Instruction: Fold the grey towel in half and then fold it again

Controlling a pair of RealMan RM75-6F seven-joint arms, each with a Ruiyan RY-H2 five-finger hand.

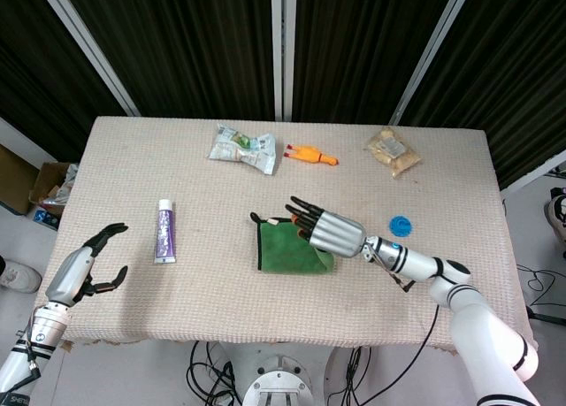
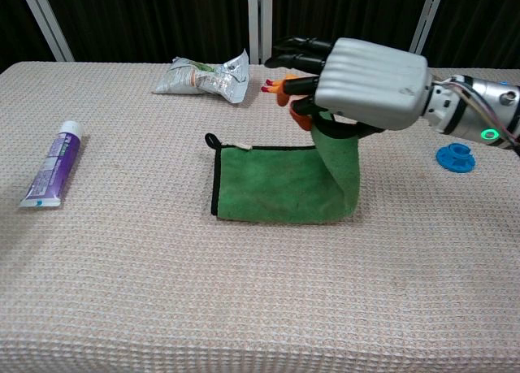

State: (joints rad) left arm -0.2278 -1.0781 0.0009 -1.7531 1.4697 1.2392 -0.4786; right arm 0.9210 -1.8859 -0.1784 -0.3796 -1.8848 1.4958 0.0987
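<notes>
From the head view, the green towel [image 1: 287, 248] is seen mid-table, its right end gripped by the right hand [image 1: 329, 231]; the left hand [image 1: 87, 269] is held empty, fingers apart. From the chest view, the gripped end is lifted above the table [image 2: 244, 308].

A table [image 1: 133, 141] with a bumpy cream cloth stands before dark curtains [image 1: 195, 43]; white poles [image 1: 283, 48] cross them. Black cables [image 1: 208, 362] lie on the pale floor.
</notes>
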